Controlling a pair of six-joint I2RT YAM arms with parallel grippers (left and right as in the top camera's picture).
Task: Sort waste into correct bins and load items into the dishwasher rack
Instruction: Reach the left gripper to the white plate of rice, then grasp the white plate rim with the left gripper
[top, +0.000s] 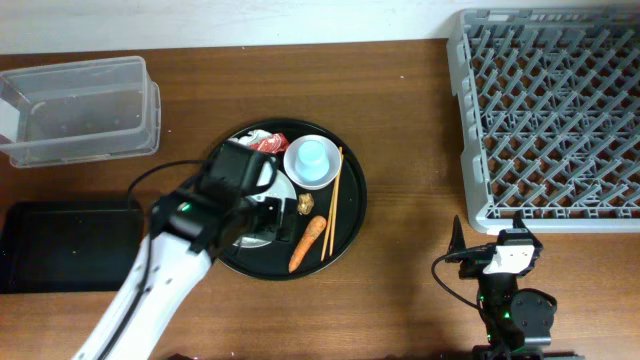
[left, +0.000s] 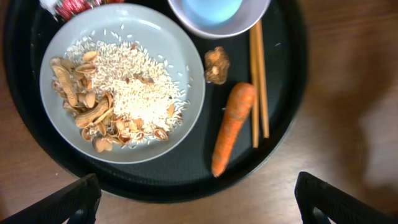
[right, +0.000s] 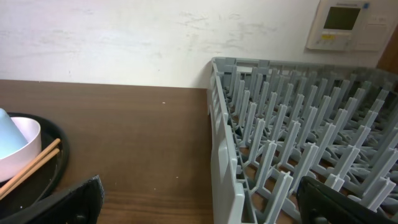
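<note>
Left pincer (left: 199, 202) spread above plate (left: 184, 55); right pincer (right: 200, 208) spread beside rack (right: 222, 155) wall, table (right: 137, 143) reaching tray (right: 60, 163) rim.

Overhead: high, straight down; round tray (top: 350, 228) near centre, rack (top: 545, 110) right of tray.
Left wrist: close above tray, facing straight down; tray fills frame.
Right wrist: right of tray, above table (right: 137, 137) level, facing wall (right: 124, 37); rack on its right.
Shared by all three: tray's right rim, bowl (top: 296, 170), chopsticks (top: 331, 205).

white plate (left: 134, 25): rice-and-peanut-shell scraps (left: 124, 93) | cup (left: 211, 7) in bowl (left: 252, 15) | carrot (left: 231, 127) beside chopsticks (left: 258, 81) | grey rack (top: 550, 110) right, tub (top: 80, 105) left
</note>
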